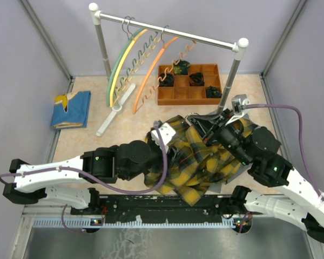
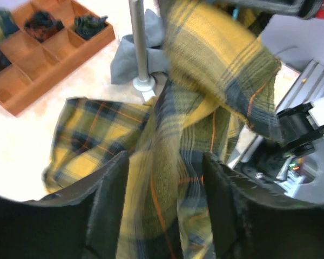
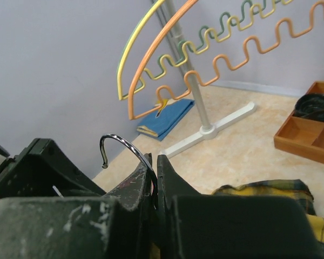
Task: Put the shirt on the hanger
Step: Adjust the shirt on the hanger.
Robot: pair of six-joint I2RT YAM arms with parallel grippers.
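Shirt (image 1: 191, 162): heaped centre-frame, not yet on hanger (image 3: 132, 147). R gripper (image 3: 155, 164): clamped on hanger hook. L gripper (image 2: 164, 162): fingers apart, cloth between. Threading left.

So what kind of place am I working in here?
Probably a lab test cell staged as a closet corner: plain walls box in a tabletop, a clothes rail carries coloured hangers, and a wooden divided tray sits by its post.

The shirt (image 1: 191, 162) is yellow-and-black plaid; the cloth (image 1: 75, 110) blue; the tray (image 1: 183, 101) brown.
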